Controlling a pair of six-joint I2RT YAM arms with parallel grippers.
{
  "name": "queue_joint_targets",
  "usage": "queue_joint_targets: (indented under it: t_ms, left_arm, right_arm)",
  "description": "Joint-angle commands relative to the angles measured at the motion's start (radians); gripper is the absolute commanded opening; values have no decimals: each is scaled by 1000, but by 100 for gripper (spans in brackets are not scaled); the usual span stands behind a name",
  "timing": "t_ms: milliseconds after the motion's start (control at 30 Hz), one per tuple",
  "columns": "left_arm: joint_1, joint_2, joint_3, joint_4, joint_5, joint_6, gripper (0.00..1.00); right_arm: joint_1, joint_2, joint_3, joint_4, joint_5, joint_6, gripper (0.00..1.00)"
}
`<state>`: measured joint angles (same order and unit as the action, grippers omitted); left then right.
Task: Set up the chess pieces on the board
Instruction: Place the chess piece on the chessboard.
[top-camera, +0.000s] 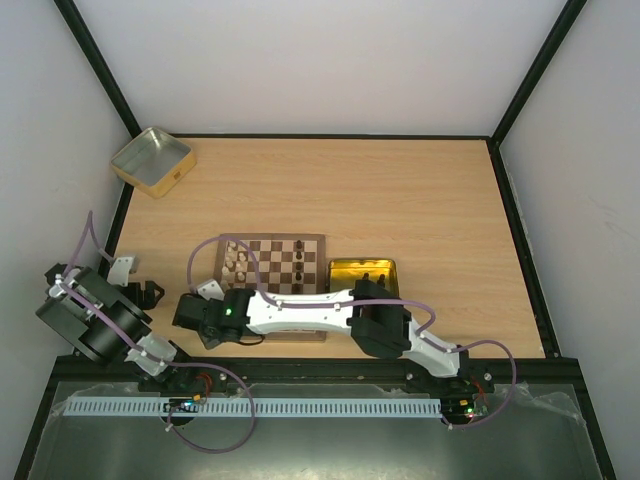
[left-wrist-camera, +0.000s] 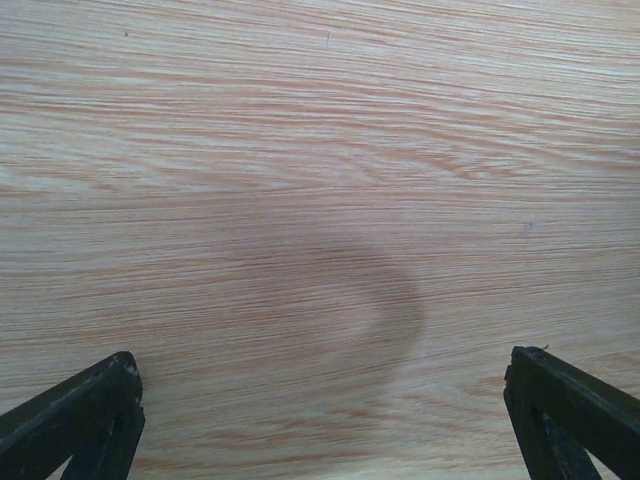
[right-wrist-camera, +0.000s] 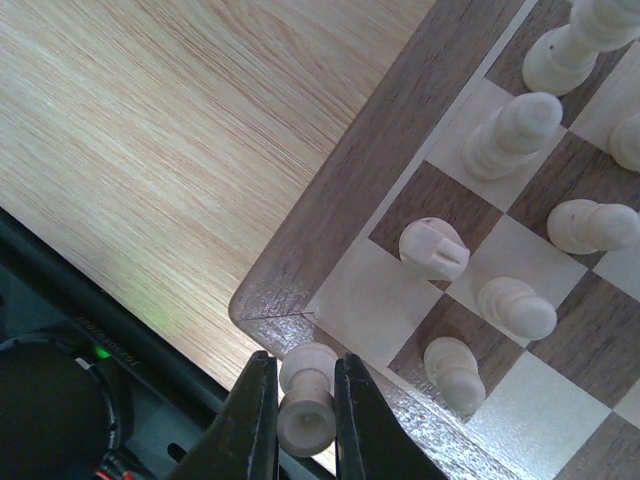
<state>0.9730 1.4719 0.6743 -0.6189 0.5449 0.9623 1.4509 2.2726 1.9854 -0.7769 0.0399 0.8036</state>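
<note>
**Placement step under way**

Top view — the board (top-camera: 270, 237) is seen on the worktop (top-camera: 420, 190), a gold tin (top-camera: 345, 266) just beside it and white walls around. Left wrist: the left jaws are spread over bare wood grain. Right wrist: a pale piece (right-wrist-camera: 305, 400) is pinched by the right jaws at the board's rim. The empty corner square (right-wrist-camera: 362, 300) is likely meant — lowering upright is called for.

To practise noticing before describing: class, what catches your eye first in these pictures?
The right arm's fingers pinch a pale chess piece just off a corner of the board, near pale pieces standing on it. A gold tin lies right of the board; the left arm's fingers hang wide open over the wooden table.
</note>
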Motion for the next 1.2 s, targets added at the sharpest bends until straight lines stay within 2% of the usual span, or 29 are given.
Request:
queue_joint_targets:
  t_ms: [0,900,1167]
  left_arm:
    - [19,67,-38,-24,-94,9,99]
    - [44,105,-35,-17,-97,35,99]
    - [55,118,-28,-21,-93,41,99]
  right_arm:
    - [-2,25,33,-37,12,-21,8]
    - [-46,55,17,-7,-10,-50,10]
    - [-50,61,24,-4,-6,-52,14]
